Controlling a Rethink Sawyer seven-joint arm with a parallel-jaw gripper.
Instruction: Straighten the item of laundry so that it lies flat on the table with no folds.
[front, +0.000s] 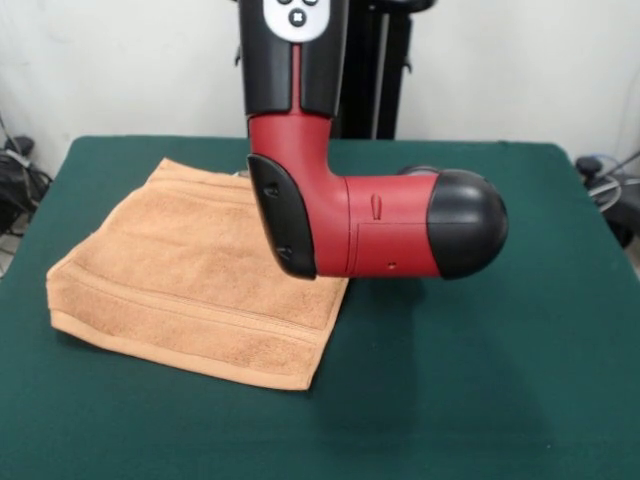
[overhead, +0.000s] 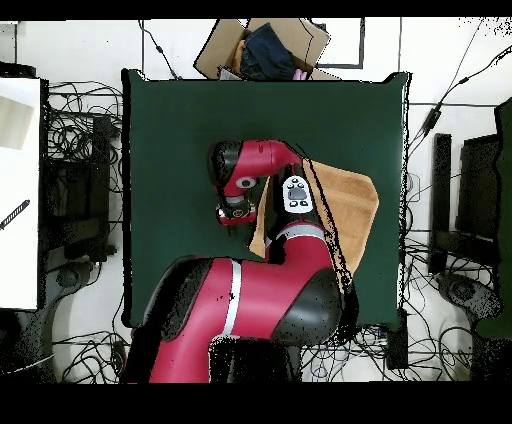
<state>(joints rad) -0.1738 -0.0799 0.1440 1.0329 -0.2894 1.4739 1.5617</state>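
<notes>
The item of laundry (front: 190, 270) is an orange-tan towel on the left half of the green table (front: 480, 380). It looks doubled over, with stacked edges along its front and left sides and a band stripe near the hem. My red arm crosses over its right edge and hides that part. From above, the towel (overhead: 350, 205) shows right of the arm on the table (overhead: 180, 120). The gripper (overhead: 234, 210) hangs just left of the towel, mostly covered by the wrist. In the front view the arm's red link hides it.
A cardboard box (overhead: 265, 48) holding dark cloth sits past the table's far edge in the overhead view. Cables and black equipment (overhead: 470, 190) surround the table on the floor. A white surface (overhead: 18, 190) stands to the left.
</notes>
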